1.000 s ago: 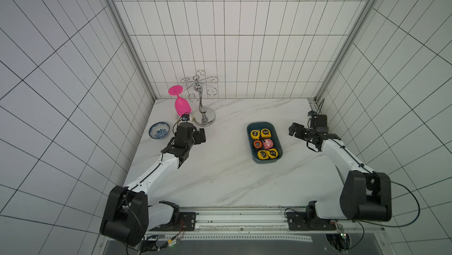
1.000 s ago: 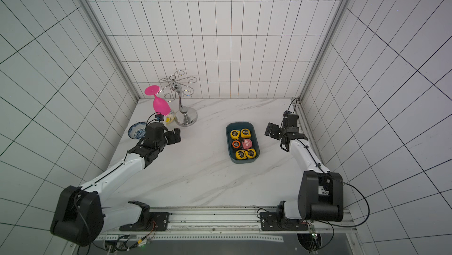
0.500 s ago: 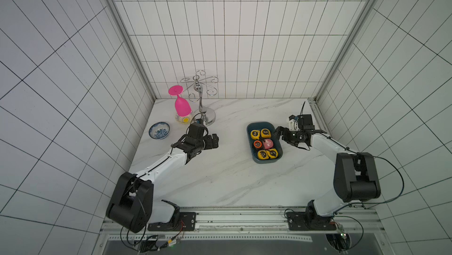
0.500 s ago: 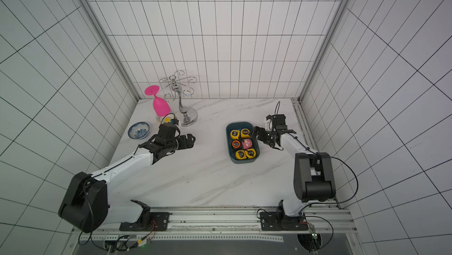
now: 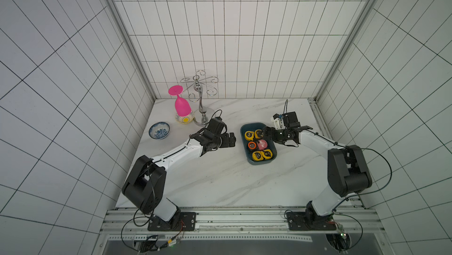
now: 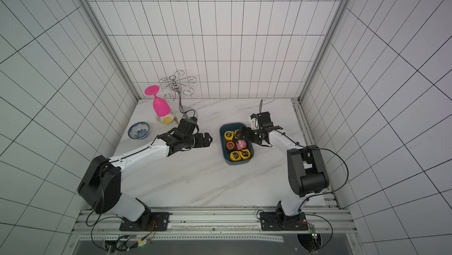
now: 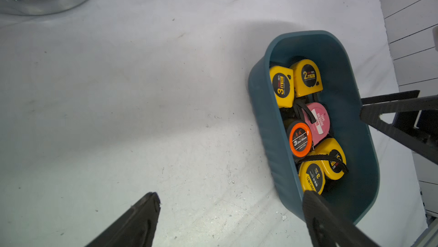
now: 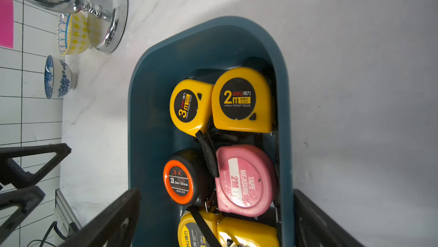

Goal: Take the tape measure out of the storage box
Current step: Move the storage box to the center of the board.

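Jaws of the right gripper (image 8: pixel 215 193), spread wide, have moved over the storage box (image 8: pixel 147 115); the pink tape measure (image 8: pixel 246 181) seemingly sits between them, not yet gripped.

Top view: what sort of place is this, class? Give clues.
Likely a robot lab cell: white tiled wall panels enclose a white marble-look tabletop; two black-and-white robot arms are mounted on a metal rail.

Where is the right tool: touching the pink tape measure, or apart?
Apart. The right wrist view shows the right tool open, both fingers clear of the pink tape measure.
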Robot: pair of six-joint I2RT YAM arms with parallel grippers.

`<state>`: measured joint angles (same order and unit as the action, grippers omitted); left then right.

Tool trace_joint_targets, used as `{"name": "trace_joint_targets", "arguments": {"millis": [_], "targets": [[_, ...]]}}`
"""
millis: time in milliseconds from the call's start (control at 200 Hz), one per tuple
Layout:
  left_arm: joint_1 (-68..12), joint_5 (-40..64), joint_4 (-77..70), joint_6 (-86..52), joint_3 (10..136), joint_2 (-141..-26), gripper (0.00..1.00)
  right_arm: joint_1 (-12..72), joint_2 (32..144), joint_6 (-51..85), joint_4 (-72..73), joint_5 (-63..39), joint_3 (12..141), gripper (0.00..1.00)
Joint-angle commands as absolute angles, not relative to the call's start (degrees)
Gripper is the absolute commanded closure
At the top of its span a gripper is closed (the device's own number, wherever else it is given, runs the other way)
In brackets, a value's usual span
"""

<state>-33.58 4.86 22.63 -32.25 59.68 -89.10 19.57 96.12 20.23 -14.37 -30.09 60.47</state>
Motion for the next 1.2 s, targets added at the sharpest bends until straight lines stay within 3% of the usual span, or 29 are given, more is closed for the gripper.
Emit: {"name": "trace_joint_targets", "arguments": {"millis": [0, 290, 650, 1194], "targets": [[-35.1, 6.2, 25.8, -34.0, 62.0, -91.3, 0.02, 23.1, 97.8, 21.7, -14.7, -32.8, 63.6, 0.01], [-38.8, 4.1, 34.3, -34.5, 71.6, -101.8, 0.07, 25.6, 98.0, 22.3, -16.1, -31.1, 65.3, 0.01], [-39.1, -1.8, 40.4, -34.8, 76.0, -107.0, 0.31, 25.5, 95.1, 21.2, -17.8, -29.0, 63.8, 0.01], [-36.3, -6.7, 42.5, -34.8, 71.1, -104.2, 0.36, 24.6, 94.9, 20.9, -17.8, -28.9, 63.4, 0.01]]}}
